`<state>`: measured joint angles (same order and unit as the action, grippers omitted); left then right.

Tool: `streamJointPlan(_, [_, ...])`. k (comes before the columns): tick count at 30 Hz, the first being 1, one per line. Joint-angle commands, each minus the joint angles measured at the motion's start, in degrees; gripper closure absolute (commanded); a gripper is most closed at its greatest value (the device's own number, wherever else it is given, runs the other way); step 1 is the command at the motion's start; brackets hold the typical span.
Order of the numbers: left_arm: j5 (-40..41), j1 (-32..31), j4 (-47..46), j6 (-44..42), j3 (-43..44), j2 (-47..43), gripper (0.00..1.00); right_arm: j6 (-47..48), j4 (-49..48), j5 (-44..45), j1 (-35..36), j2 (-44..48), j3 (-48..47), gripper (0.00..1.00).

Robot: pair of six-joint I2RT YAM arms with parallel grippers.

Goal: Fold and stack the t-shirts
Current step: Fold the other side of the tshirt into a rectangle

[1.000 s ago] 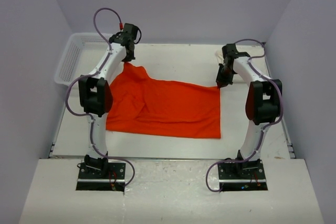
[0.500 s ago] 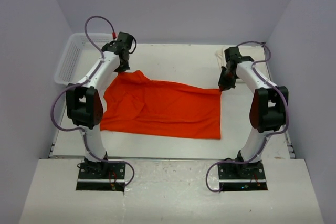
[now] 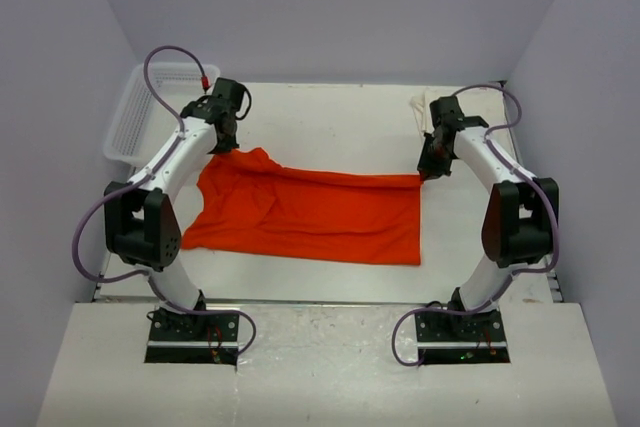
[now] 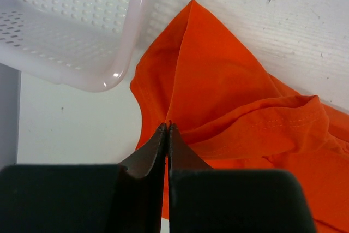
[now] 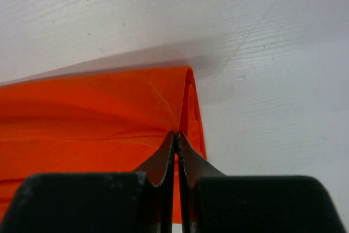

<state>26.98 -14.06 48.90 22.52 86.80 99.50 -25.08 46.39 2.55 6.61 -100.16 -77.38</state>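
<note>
Across the middle of the white table (image 3: 340,117) lies the orange-red t-shirt (image 3: 320,217), spread wide and mostly flat, with wrinkles and a folded lump toward its left side. Its near edge runs almost straight, parallel to the table's front edge.

At the shirt's far left corner, the left gripper (image 3: 222,139) has its jaws pressed fully together on a pinch of the fabric. In the left wrist view the cloth gathers into a ridge that runs up from the dark fingertips (image 4: 159,144). The white lattice basket (image 3: 135,117) sits at the table's far left corner, just beside that corner of the shirt.

At the far right corner, the right gripper (image 3: 428,169) is likewise clamped tight on the shirt's hem. The right wrist view shows the doubled edge caught between the tips, with a shadow on the table beyond it.

A bit of cream-white cloth (image 3: 419,104) shows at the far right of the table, behind the right arm and apart from the orange-red shirt.
</note>
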Motion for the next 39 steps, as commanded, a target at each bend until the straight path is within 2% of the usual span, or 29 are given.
streamJointPlan(1, [0.88,-0.35,-2.76,1.56,-1.90,-5.28,1.00,-0.93,-1.39,1.50,0.51,3.91,1.53,1.00])
streamJointPlan(9, [0.79,-0.35,-2.85,1.38,-5.33,-10.38,1.00,-1.02,-1.22,2.29,0.77,5.32,3.99,1.00])
streamJointPlan(21, [-0.26,-0.35,-4.08,1.47,-14.90,-14.34,1.00,-1.29,-1.48,2.64,2.53,6.38,7.60,1.00])
streamJointPlan(39, [-0.53,-0.35,-4.26,1.65,-21.59,-20.22,1.00,-2.34,-2.09,4.22,3.85,10.07,14.28,1.00])
